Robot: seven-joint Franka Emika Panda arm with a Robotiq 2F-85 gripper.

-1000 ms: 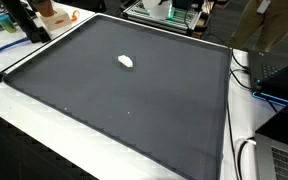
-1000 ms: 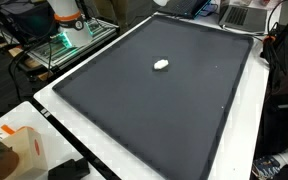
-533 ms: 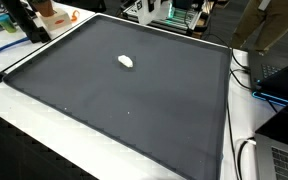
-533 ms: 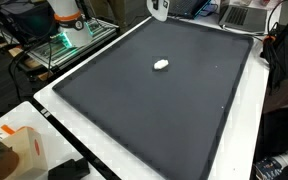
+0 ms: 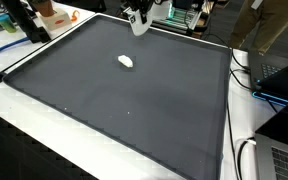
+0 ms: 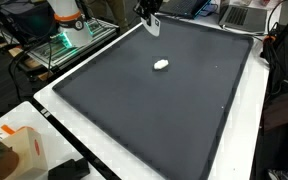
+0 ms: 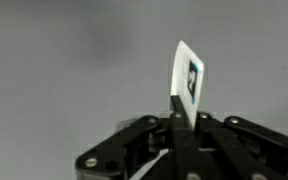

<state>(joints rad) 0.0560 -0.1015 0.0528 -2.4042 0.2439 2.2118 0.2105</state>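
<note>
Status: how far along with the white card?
Done: the gripper is shut on a small white card with a dark printed square. In hand: the card hangs in the air near one edge of the black mat. Left: it is not yet set down; the small white object lies mid-mat, apart from the gripper.

Hand point(image 5: 137, 17) pointing downward, its 2 fingers clamped tight

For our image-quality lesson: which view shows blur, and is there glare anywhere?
Wrist view: background soft and featureless, only the gripper and the white card it pinches look sharp. Both exterior views: even light, black mat matte without glare, white object crisp.
</note>
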